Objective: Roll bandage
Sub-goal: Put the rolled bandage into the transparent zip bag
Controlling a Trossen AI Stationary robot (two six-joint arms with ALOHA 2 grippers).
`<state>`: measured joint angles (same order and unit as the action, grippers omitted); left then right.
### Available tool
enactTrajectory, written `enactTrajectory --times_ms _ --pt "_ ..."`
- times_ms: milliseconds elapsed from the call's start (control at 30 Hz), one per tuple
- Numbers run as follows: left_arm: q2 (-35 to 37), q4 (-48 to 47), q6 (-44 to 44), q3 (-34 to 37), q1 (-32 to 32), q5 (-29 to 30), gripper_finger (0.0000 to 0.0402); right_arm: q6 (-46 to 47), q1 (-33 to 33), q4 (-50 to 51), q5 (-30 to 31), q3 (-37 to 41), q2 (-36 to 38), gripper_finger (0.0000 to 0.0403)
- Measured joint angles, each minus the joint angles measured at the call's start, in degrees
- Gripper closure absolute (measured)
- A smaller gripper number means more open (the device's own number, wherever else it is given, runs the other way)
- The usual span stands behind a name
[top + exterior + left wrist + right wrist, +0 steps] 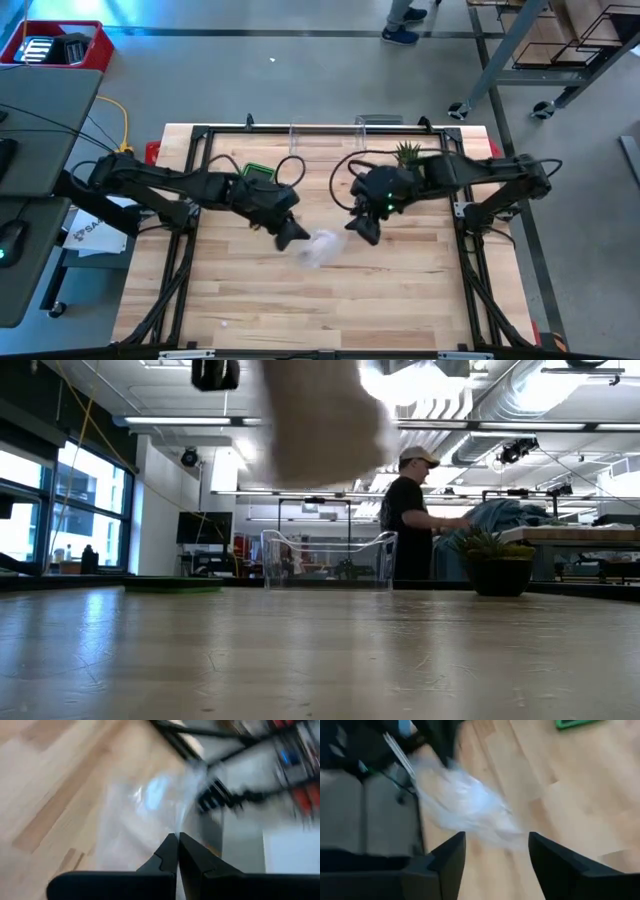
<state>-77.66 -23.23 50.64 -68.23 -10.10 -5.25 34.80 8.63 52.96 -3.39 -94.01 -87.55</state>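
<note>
From above, the bandage [322, 247] is a loose pale heap over the bench [300, 300], not a roll, so I judge most of the rolling is left. It sits between my left end effector [291, 236], touching it, and my right end effector [363, 230], just beside.

At bench height, pale cloth hangs high in front of the camera; neither end effector shows there.

Left wrist: my fingers [170, 854] are pressed together on an edge of the thin cloth.

Right wrist: my fingers [451, 851] stand apart, the heap just ahead, nothing held.
</note>
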Motion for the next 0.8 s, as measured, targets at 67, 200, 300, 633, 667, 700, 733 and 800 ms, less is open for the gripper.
enactTrajectory --times_ms 67,200,300,633,667,700,733,800 --pt "1.4 0.2 -8.7 0.0 0.4 -4.9 0.0401 -6.8 -0.4 3.0 0.2 -1.8 0.0 0.0195" --pt "3.7 0.0 -18.6 -0.3 1.7 -12.0 0.0401 -14.2 -1.2 3.6 0.2 -2.7 0.0 0.0193" --pt "5.1 0.5 -19.1 -2.0 3.2 -12.7 0.0401 -19.1 -1.5 -0.4 0.4 -2.7 -0.3 0.0192" --pt "6.9 -1.0 -19.4 -11.0 7.0 -16.3 0.0401 -34.9 -1.1 -15.1 -1.9 -2.6 -2.1 0.0192" --pt "6.9 -1.9 -19.4 -11.8 7.2 -16.2 0.0401 -34.9 -1.1 -15.2 -2.3 -2.6 -2.1 0.0192" --pt "6.8 -3.1 -19.4 -12.4 7.4 -16.1 0.0401 -35.0 -1.1 -15.4 -2.8 -2.6 -2.2 0.0192" --pt "6.8 -4.2 -19.4 -12.9 7.6 -16.1 0.0401 -35.1 -1.0 -15.5 -3.2 -2.7 -2.1 0.0192" --pt "6.8 -5.7 -19.4 -13.5 7.9 -16.1 0.0401 -35.2 -1.0 -14.3 -3.3 -4.0 -2.1 0.0192"
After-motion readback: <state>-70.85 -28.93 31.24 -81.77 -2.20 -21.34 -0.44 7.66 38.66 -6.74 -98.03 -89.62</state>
